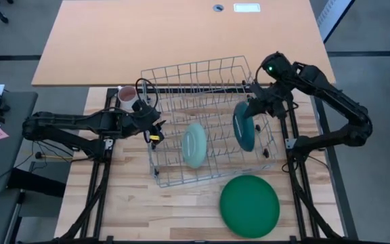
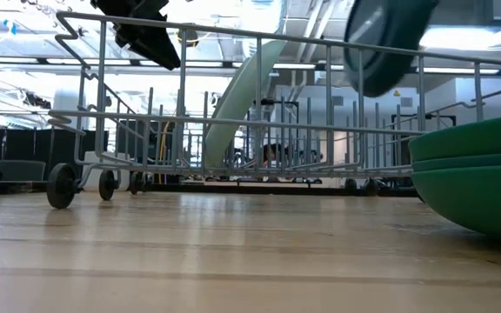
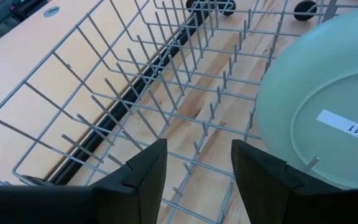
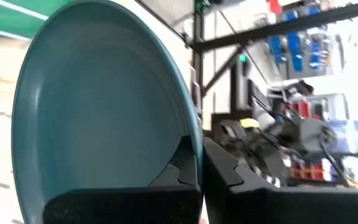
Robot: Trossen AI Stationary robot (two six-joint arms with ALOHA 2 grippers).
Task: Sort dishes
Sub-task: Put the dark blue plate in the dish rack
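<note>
Right gripper (image 1: 251, 110) pinches the teal plate (image 1: 244, 126) by its rim, plate on edge over the rack's (image 1: 181, 81) right part, above the wires in the low view. Mint plate (image 1: 195, 145) stands tilted in the rack's middle. Left gripper (image 1: 153, 132) sits at the rack's left side, fingers (image 3: 143, 177) partway apart w/ nothing between. Green plates (image 1: 250, 205) stacked on the table (image 1: 127, 203), just in front of the rack. Mug (image 1: 126, 97) by the rack's back-left corner.
</note>
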